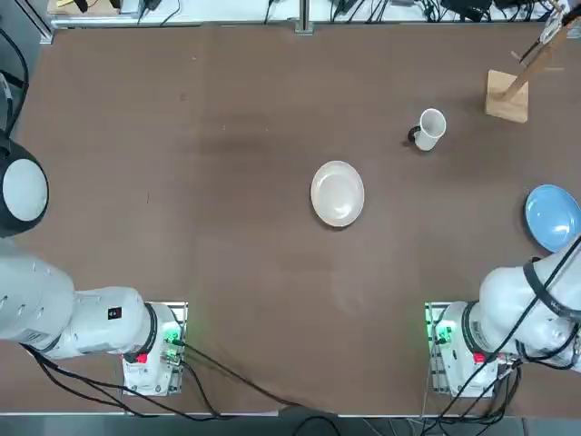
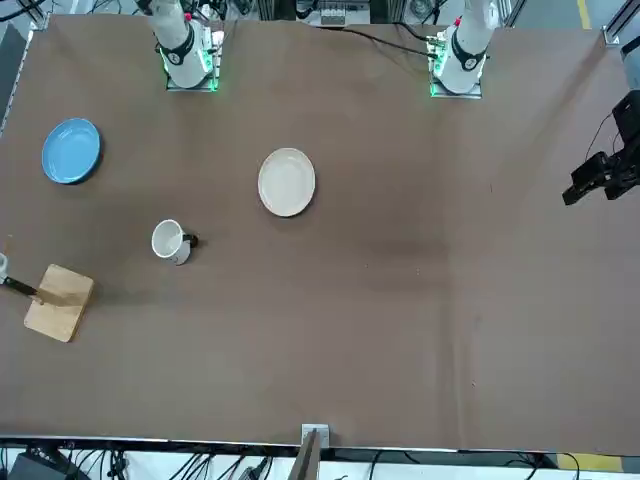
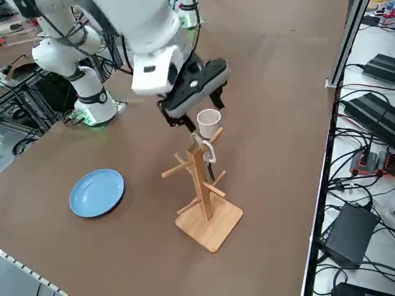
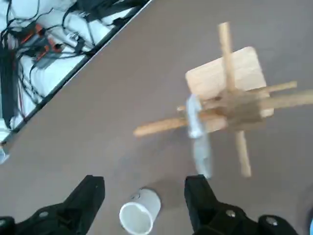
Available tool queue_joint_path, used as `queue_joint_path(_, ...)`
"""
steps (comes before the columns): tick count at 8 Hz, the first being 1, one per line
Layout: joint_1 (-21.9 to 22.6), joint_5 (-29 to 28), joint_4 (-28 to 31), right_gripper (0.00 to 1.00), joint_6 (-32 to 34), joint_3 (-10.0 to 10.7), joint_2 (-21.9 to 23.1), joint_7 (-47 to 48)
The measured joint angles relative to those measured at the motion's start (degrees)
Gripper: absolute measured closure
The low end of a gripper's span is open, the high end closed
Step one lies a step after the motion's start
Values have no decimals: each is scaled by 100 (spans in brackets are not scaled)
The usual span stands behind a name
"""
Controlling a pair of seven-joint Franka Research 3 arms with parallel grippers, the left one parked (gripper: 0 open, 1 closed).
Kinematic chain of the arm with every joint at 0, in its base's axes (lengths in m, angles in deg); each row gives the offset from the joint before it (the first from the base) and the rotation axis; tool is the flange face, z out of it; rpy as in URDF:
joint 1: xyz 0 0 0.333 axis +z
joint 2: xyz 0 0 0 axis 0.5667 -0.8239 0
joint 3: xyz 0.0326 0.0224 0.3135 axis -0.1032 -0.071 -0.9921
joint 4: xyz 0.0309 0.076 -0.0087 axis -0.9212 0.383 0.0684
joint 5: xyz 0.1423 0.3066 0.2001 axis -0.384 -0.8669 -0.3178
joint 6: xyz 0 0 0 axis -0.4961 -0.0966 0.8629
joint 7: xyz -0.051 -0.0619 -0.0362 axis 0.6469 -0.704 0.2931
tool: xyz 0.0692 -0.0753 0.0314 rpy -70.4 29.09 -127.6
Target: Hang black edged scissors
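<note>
Just beyond the open claw (image 4: 145, 183), light, stiff scissors (image 4: 197, 134) hang; their loop handles suit a gentle pinch

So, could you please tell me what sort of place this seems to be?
Probably a robotics lab: two robot arms are mounted at a brown table, cables and black boxes crowd the bench beyond its edge, and a wooden mug tree stands there like a test prop.

Soft, even light covers the counter (image 1: 245, 272), with faint shadows beside the plates (image 1: 337, 194) (image 1: 553, 218). In the right wrist view, the wooden rack (image 4: 242, 107) and hanging scissors (image 4: 198, 137) look blurred.
</note>
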Motion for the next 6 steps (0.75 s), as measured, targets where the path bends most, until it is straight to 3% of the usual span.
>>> queue_joint_path(6, 1512, 1484, -344, 0, 1071, -66, 578, -65)
